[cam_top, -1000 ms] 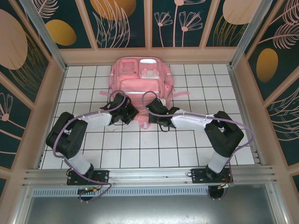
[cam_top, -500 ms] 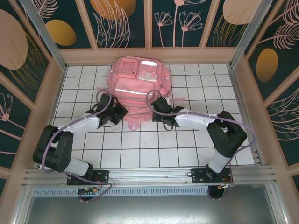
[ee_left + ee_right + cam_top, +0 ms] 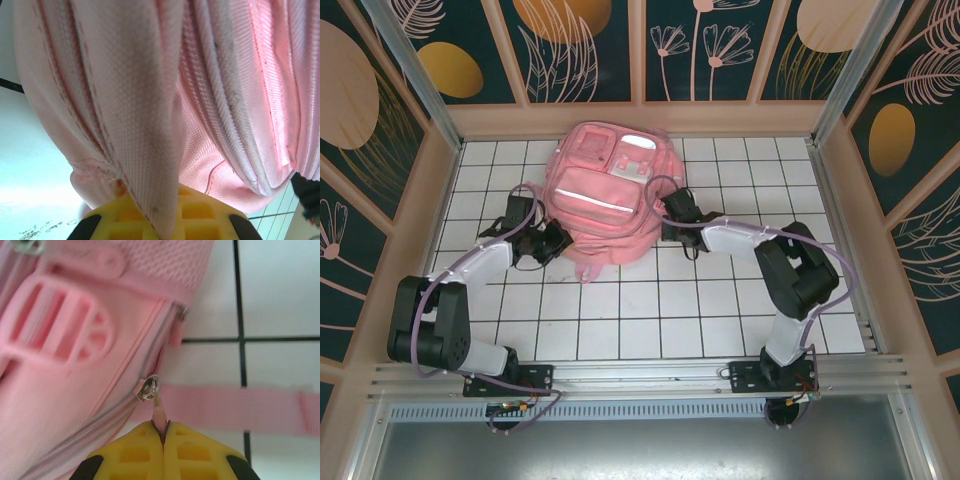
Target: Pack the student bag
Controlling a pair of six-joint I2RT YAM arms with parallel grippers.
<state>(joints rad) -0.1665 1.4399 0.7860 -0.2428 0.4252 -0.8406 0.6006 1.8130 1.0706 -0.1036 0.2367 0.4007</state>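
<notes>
The student bag (image 3: pixel 605 190), a big pink backpack with a pale stripe, lies at the back middle of the tiled table. My left gripper (image 3: pixel 560 241) is at its lower left edge, and my right gripper (image 3: pixel 667 214) is at its right side. In the left wrist view the yellow fingers (image 3: pixel 210 215) are shut on a fold of the bag's pink fabric (image 3: pixel 140 125). In the right wrist view the gripper (image 3: pixel 161 429) is shut on the small pink zipper pull (image 3: pixel 159 412), which hangs from the metal slider (image 3: pixel 148 388) on the bag's side zipper.
A pink strap (image 3: pixel 240 407) lies flat on the white tiles beside the bag's right side. The table (image 3: pixel 650 310) is fenced by wooden-framed walls (image 3: pixel 430 180) on the left, back and right. Open tiles lie between the bag and the arm bases.
Both grippers have spread apart from the bag's near edge: the left one to the left, the right one back along the bag's right side. The bag has shifted and now bulges higher.
</notes>
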